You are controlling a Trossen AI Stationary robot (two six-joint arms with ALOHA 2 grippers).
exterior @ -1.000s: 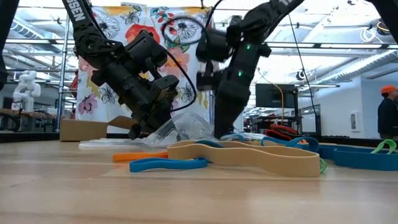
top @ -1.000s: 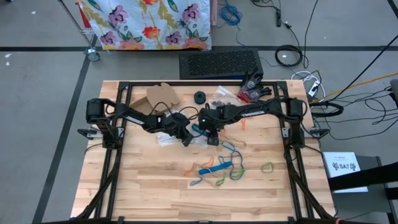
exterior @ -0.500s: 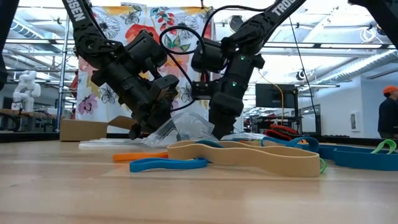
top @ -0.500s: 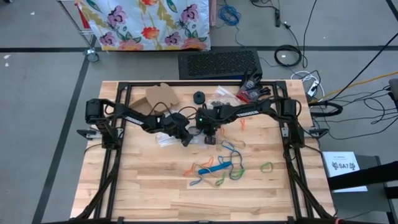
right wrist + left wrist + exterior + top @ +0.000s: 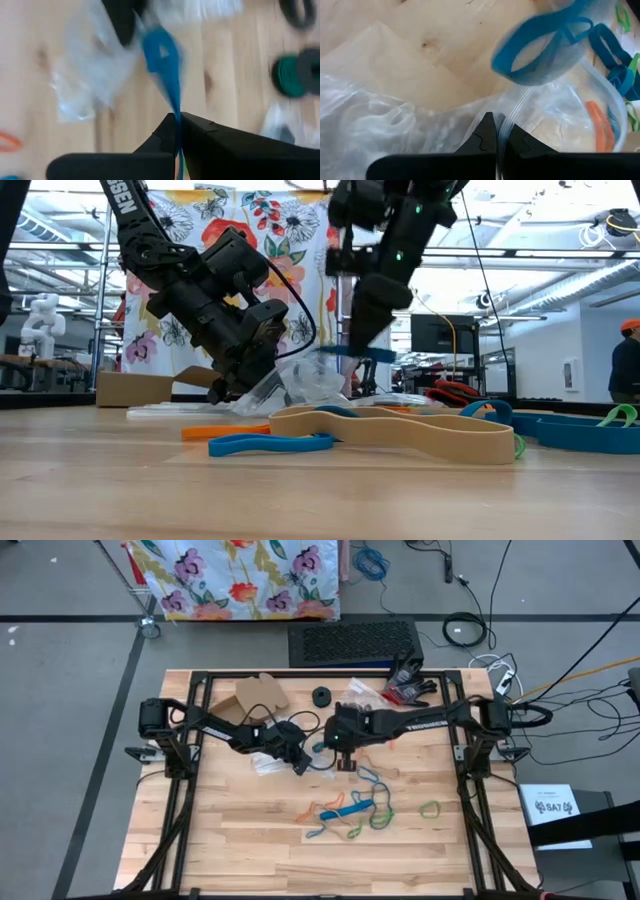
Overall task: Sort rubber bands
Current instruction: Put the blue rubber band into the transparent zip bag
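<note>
Over the table's middle, right gripper (image 5: 177,116) pinches 1 blue rubber band (image 5: 161,55) (left gripper (image 5: 498,131) clamps the clear bag (image 5: 395,120) open); most bands (image 5: 350,810) look unsorted.

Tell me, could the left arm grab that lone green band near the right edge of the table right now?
Probably not. The left gripper is shut on the clear plastic bag, and the green band lies beyond the right gripper, which holds a blue band.

Both grippers (image 5: 297,762) (image 5: 347,764) closed, mid-table.
</note>
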